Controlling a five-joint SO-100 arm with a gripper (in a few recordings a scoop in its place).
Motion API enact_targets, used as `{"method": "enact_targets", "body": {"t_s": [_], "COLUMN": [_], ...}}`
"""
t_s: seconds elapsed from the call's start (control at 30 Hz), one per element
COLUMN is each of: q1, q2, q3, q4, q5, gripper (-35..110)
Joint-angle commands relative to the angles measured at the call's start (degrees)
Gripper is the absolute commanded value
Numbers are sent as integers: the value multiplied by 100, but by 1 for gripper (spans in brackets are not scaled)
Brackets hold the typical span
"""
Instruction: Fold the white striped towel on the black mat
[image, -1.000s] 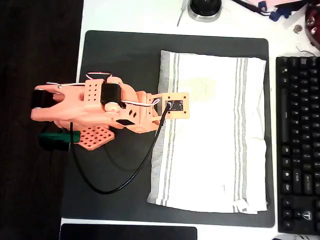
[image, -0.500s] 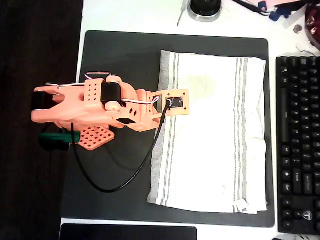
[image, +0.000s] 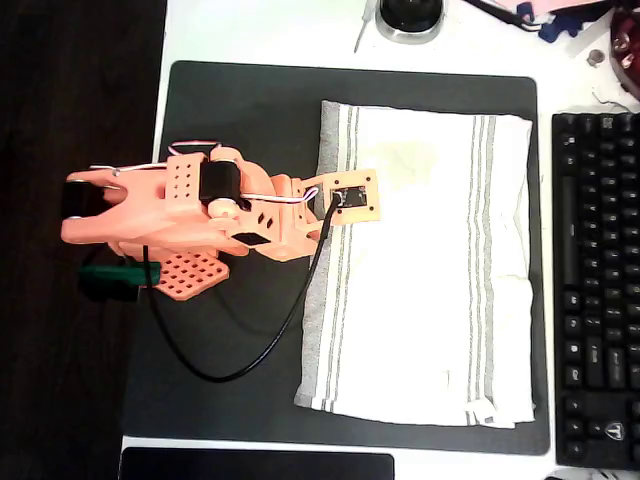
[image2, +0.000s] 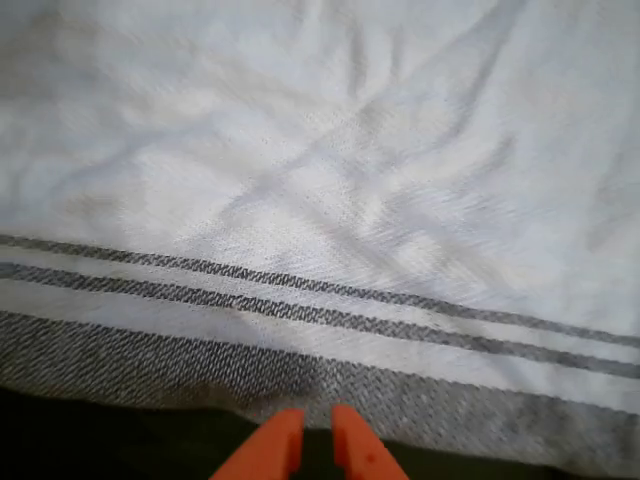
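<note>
White striped towel (image: 425, 265) is lying spread flat on the black mat (image: 240, 120), on the mat's right part in the overhead view, w/ grey stripe bands running along its left & right edges & a small tag at the bottom right corner. Orange arm (image: 190, 215) is reaching in from the left, its wrist cam plate sitting over the towel's left stripe band. Vs 1 s ago the wrist plate is sitting a bit higher in the overhead pic & tilted slightly, so the arm is drifting toward the towel's upper left part; towel itself isn't shifting, same outline & wrinkles. In the wrist view the gripper (image2: 316, 437) is showing its two orange fingertips (image2: 275, 445) pressed nearly together w/ only a thin slit between them, holding nothing, poised at the towel's grey hem where it meets the dark mat. Can't tell if the tips are touching the cloth. A black keyboard (image: 595, 290) is sitting right of the mat, apart from the towel; a black cable (image: 225, 375) is looping from the arm across the mat.
</note>
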Motion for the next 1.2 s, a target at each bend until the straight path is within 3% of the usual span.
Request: {"method": "enact_targets", "body": {"t_s": [0.0, 0.6, 0.7, 0.87, 1.17], "q1": [-237, -2329, -2663, -3129, -3410], "q2": [-562, -5625, -6495, -7770, -9738], "q3": [-703, -6064, -6970, -8156, -9483], "q4": [290, 1283, 1485, 1406, 1204], "q5": [26, 1960, 2250, 2839, 3401], "gripper": [6, 17, 25, 12, 14]}}
